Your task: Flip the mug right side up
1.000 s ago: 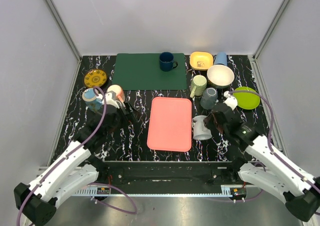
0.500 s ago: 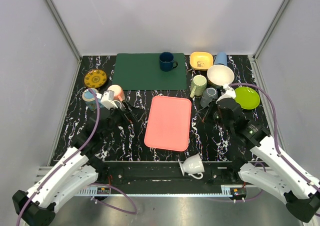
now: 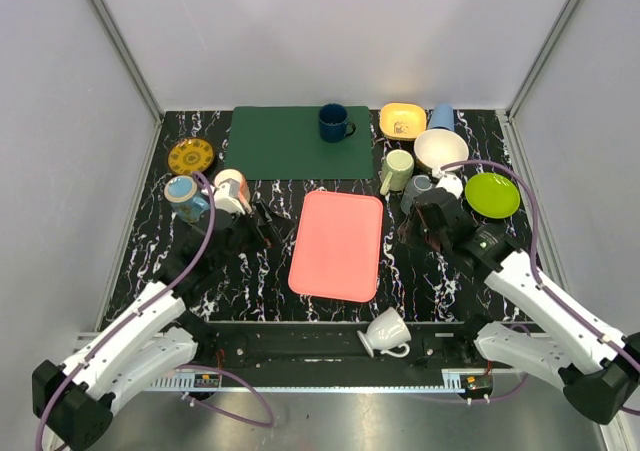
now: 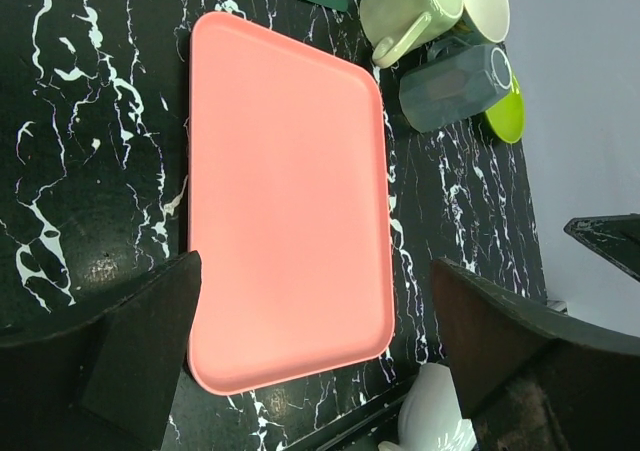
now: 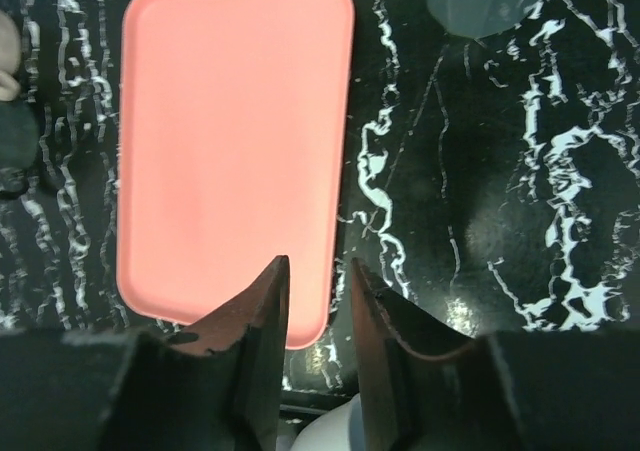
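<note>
Open room around tipped mug point(image 3: 385, 331), tray point(image 3: 338, 246) beyond

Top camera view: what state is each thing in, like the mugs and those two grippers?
white mug, tipped on its side, past the table's near edge
navy mug, upright on the green mat
pink tray, flat, nothing on it
left gripper, wide open, empty
right gripper, slightly open, empty
</note>
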